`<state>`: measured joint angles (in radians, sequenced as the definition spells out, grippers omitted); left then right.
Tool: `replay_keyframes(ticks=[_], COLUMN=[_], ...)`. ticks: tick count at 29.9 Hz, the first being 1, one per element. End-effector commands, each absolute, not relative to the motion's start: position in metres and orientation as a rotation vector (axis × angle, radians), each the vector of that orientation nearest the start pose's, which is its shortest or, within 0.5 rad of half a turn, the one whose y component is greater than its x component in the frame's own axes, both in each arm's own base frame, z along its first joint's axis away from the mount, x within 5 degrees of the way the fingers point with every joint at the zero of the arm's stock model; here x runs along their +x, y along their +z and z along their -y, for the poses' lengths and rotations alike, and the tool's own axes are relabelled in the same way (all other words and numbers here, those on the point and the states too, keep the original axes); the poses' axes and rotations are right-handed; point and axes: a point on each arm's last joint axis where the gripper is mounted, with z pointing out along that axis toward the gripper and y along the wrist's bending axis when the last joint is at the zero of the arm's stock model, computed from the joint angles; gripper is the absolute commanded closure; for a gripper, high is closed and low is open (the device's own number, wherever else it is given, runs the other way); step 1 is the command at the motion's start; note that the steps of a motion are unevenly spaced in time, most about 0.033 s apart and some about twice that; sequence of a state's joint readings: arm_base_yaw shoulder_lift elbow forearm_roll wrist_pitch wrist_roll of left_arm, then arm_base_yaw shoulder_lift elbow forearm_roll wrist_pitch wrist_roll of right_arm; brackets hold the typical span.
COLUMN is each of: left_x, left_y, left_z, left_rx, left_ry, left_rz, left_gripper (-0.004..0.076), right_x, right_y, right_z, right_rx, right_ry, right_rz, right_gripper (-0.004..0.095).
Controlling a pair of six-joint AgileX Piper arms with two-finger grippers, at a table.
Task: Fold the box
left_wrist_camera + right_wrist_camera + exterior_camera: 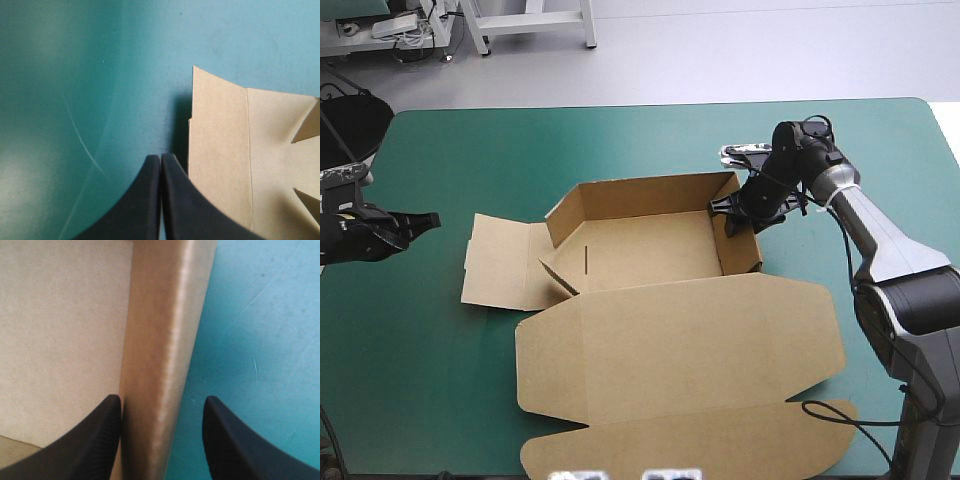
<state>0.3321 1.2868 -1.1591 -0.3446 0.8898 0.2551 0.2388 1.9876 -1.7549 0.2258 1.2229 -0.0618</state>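
Mid-table on the teal-green cover (470, 150): the brown box (650, 250), half raised into an open tray, with far wall and right wall (746, 250) upright, left flap (500, 260) and broad lid (680, 350) flat, the lid toward the near edge. At the right wall (160, 340), the right gripper (730, 215) (162, 400), black fingers spread astride the board, one inside the tray and one outside. Off toward the table's left edge, the left gripper (432, 219) (161, 156) — fingers pressed together into one point, aimed at the left flap (220, 150), a little apart from it.
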Motion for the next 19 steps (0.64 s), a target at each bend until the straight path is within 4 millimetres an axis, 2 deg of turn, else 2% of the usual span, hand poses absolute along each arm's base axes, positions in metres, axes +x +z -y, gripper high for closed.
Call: replay_keyframes(ticks=[1,3,7,12,15,19], left_x=[0.256,0.256,0.256,0.258,0.256,0.251], left_y=[0.366,0.366,0.365,0.367,0.37,0.376], left_z=[-0.061,-0.061,-0.061,-0.063,-0.074,-0.092], left_rx=[-0.259,-0.259,-0.257,-0.274,-0.365,-0.465], left_ry=[-0.175,-0.175,-0.179,-0.168,-0.21,-0.354], left_rz=[-2.322,-2.322,-2.33,-2.296,-2.246,-2.153], left_gripper=[0.0732,0.0732,0.0732,0.0732,0.0732,0.0732], right_x=[0.396,0.397,0.398,0.396,0.391,0.38], right_y=[0.283,0.28,0.274,0.279,0.298,0.331], right_z=[-0.115,-0.115,-0.115,-0.116,-0.111,-0.092], right_rx=[-0.397,-0.408,-0.403,-0.382,-0.345,-0.291], right_ry=[0.341,0.336,0.334,0.356,0.45,0.499], right_rz=[-2.883,-2.89,-2.909,-2.9,-2.849,-2.758], right_gripper=[0.0466,0.0558,0.0923,0.0926,0.0926,0.0926])
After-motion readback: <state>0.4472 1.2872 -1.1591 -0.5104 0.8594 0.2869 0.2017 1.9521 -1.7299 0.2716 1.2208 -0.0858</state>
